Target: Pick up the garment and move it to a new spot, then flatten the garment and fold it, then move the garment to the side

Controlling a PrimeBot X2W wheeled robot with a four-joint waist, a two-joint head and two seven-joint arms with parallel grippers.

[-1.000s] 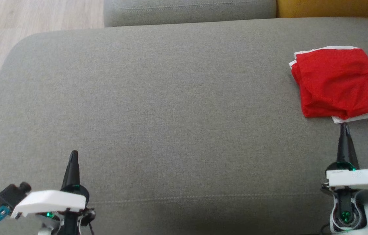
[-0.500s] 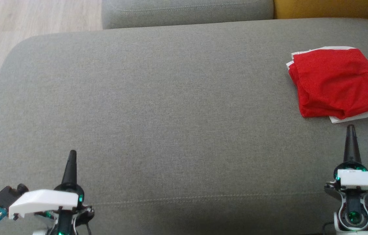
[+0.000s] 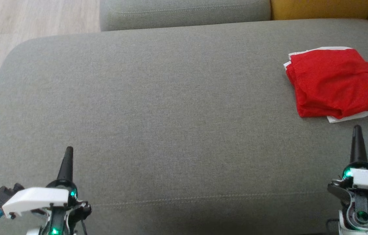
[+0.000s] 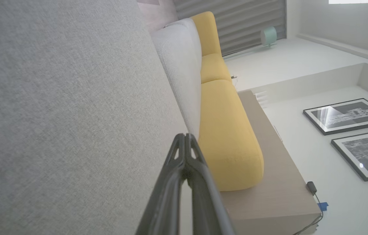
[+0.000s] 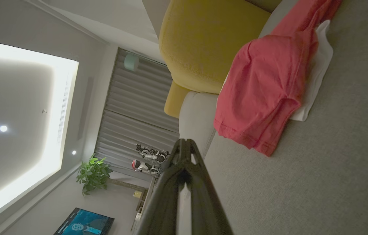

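A folded red garment (image 3: 332, 81) with a white layer showing under its edges lies at the far right of the grey sofa seat (image 3: 170, 114). The right wrist view shows the same garment (image 5: 262, 88) lying beyond the fingertips. My right gripper (image 3: 357, 130) is shut and empty, hovering just in front of the garment without touching it; its tips (image 5: 185, 143) meet in the right wrist view. Over the seat's near left part sits my left gripper (image 3: 68, 151), also shut with nothing in it, its tips (image 4: 184, 137) pressed together.
A grey back cushion (image 3: 184, 13) and a yellow cushion (image 3: 321, 8) line the far side of the seat. Wooden floor (image 3: 24, 19) lies beyond the seat's left edge. The seat's wide middle is bare fabric.
My right gripper has drawn back from the garment's near edge and the left gripper has risen slightly. The camera view has shifted a little; the garment lies as before.
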